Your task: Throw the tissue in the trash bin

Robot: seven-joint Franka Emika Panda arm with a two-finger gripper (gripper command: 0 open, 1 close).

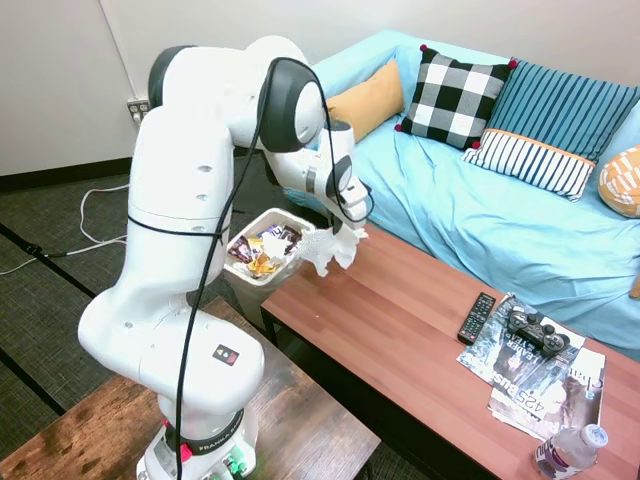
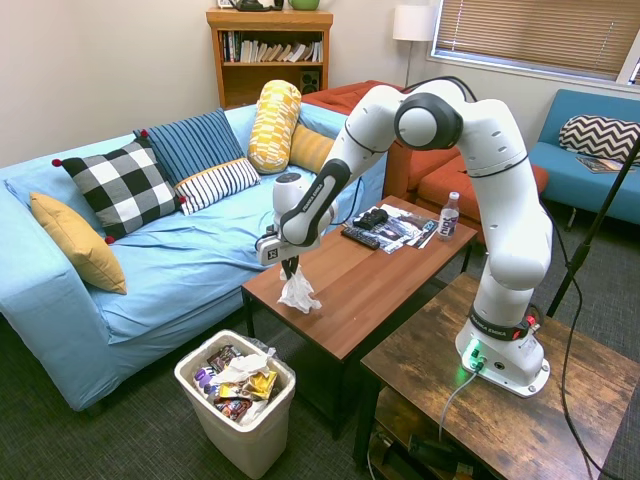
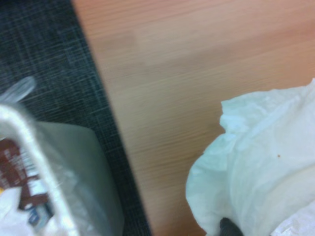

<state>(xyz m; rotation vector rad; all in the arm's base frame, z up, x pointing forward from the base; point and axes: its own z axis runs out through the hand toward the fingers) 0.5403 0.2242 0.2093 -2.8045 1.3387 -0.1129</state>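
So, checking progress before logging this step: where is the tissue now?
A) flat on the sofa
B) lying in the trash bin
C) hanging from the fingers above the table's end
C: the tissue dangles from the gripper above the coffee table, short of the trash bin.

Blue sofa (image 2: 150,270), wooden coffee table (image 2: 370,280), bookshelf (image 2: 268,55), dark carpet (image 1: 60,260)

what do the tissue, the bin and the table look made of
Crumpled white tissue: soft matte paper, limp and wrinkled, hanging from the hand. Small white rectangular trash bin: likely smooth plastic with a rounded rim. Long reddish-brown coffee table: wood or wood-look laminate, with visible grain.
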